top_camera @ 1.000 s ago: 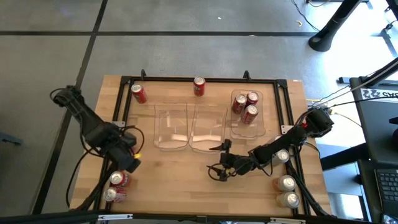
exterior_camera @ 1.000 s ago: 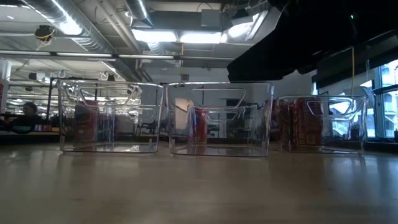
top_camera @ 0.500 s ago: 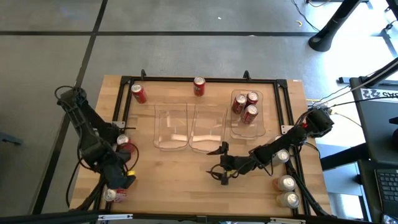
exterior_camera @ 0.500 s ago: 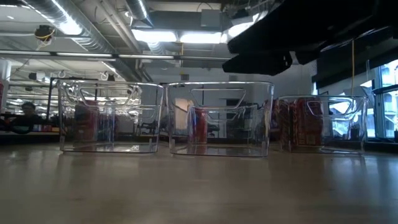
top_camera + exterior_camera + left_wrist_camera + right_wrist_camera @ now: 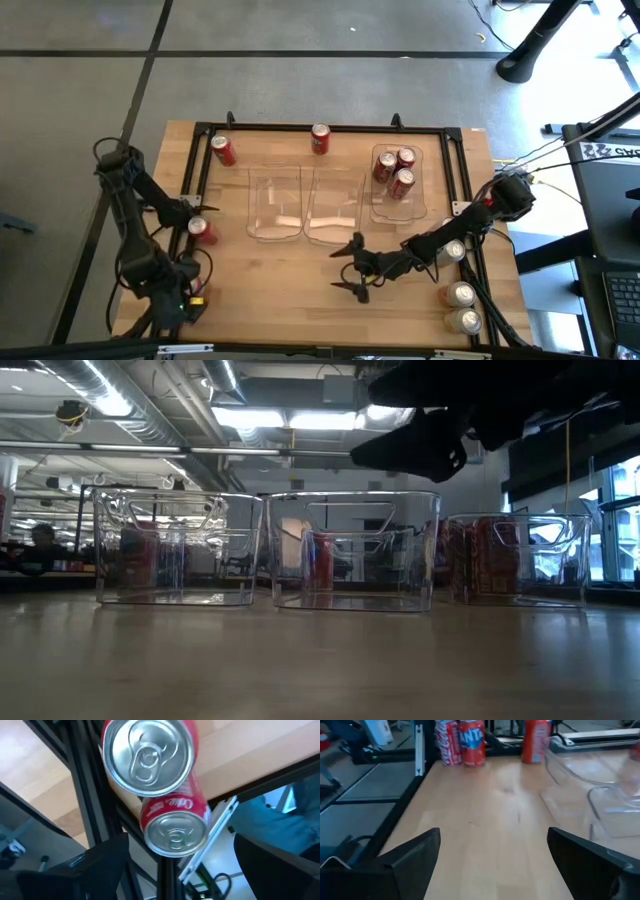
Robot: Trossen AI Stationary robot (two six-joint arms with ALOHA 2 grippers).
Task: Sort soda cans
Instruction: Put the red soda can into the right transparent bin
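Note:
Two red soda cans stand upright at the table's near left corner, seen from above in the left wrist view. My left gripper hangs over them, pointing down and open, touching neither. Another red can stands farther back on the left, and two more along the far edge. Three red cans stand in the right clear bin. Pale cans stand near right. My right gripper hovers open over the table's middle, nothing between its fingers.
Three clear bins stand in a row across the table's middle; the left and middle ones hold no cans. A black frame runs around the table's edges. A third pale can shows beside the right arm.
My left gripper has gone toward the table's near edge along the left side and a little down, turning at the wrist. It now stands over the two corner cans, and the red can farther back shows again. My right gripper has moved a little toward the near edge and turned at the wrist.

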